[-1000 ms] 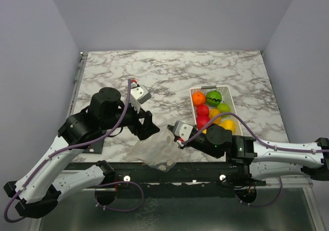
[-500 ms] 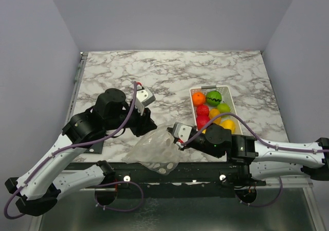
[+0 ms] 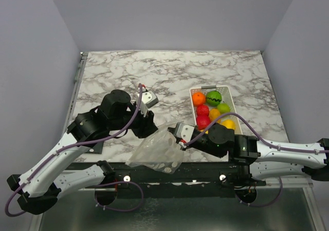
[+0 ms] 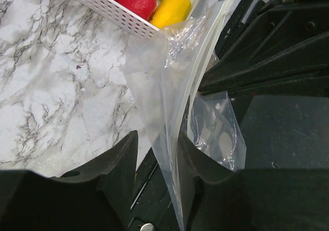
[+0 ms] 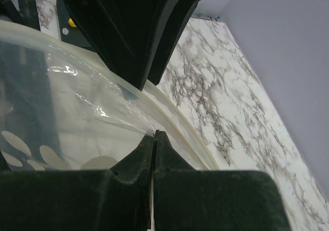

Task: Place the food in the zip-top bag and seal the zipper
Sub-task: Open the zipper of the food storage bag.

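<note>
I judge the step in hand to be opening the mouth of the zip-top bag, which hangs in the air above the near edge of the table, between the two arms and partly over the edge; the food all sits in the white tray just beside it, none bagged yet. My right gripper is pressed together on a fold of the film just under the zipper. My left gripper stands partly spread with the bag's lip running up between its fingers; I see a gap there and cannot say that it bites the plastic. To do this well I would make sure that only one layer of the lip lies between the left jaws, then close fully; taking both layers would hold the mouth shut. After that I would draw the arms apart slowly, so the thin film does not slip from the right pinch; I would turn the mouth toward the tray.
</note>
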Available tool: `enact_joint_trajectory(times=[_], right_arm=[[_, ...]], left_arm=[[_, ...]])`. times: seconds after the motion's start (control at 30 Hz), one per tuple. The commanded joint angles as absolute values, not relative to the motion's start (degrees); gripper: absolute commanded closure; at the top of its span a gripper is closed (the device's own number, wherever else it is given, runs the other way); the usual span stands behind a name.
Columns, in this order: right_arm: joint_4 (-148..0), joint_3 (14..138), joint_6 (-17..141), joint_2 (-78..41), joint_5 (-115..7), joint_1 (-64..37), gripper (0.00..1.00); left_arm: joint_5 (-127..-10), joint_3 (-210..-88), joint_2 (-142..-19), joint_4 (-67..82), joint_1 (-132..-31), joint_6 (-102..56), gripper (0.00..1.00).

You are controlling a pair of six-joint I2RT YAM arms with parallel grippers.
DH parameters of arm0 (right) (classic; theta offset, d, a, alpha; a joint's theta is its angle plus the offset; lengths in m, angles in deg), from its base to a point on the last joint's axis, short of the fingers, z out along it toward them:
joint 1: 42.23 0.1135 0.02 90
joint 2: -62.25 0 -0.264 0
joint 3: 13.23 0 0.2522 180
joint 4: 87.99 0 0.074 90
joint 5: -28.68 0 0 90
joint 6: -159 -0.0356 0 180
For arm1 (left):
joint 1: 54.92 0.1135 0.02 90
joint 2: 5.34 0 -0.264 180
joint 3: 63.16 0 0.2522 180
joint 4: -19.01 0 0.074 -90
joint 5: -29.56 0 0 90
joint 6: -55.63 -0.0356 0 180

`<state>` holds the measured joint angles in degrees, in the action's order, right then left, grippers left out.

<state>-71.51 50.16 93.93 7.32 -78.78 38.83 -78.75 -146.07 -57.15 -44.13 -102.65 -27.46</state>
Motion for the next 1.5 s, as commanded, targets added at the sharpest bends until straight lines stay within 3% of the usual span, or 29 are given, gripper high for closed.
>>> enact_joint_trajectory(times=[0.0,0.4,0.73,0.8,0.87,0.9,1.07,1.13,1.3,1.47], right_arm=[[-72.6,51.6,94.0,8.5,-78.3,39.3,0.99],[-73.7,51.5,97.0,9.4,-80.6,39.3,0.99],[-73.7,49.9,97.2,10.4,-81.6,39.2,0.99],[-73.7,49.5,97.1,10.8,-82.0,39.2,0.99],[-73.7,49.2,97.1,11.1,-82.2,39.2,0.99],[-73.7,49.0,97.1,11.3,-82.3,39.2,0.99],[-73.7,48.7,96.9,10.8,-83.9,39.2,0.99],[-73.7,48.7,96.6,10.2,-85.0,39.3,0.91],[-76.0,47.9,96.1,9.8,-86.6,39.3,0.60],[-76.7,47.6,95.7,9.9,-89.9,39.3,0.47]], left_arm=[[-78.7,-145.0,-56.9,-43.6,-103.2,-26.6,0.60],[-80.8,-143.1,-55.6,-44.3,-103.7,-25.1,0.59],[-79.1,-143.2,-56.2,-46.0,-103.8,-24.2,0.71],[-78.5,-143.3,-56.4,-46.5,-103.8,-24.1,0.75],[-77.6,-143.5,-56.7,-47.3,-103.8,-24.0,0.96],[-77.1,-143.7,-56.9,-47.6,-103.8,-24.0,1.00],[-74.2,-145.0,-58.6,-48.6,-103.8,-23.7,1.00],[-71.8,-145.8,-59.4,-48.9,-103.8,-23.4,1.00],[-60.4,-148.7,-61.4,-50.1,-103.8,-21.7,1.00],[-49.5,-152.0,-63.7,-50.6,-103.8,-20.5,1.00]])
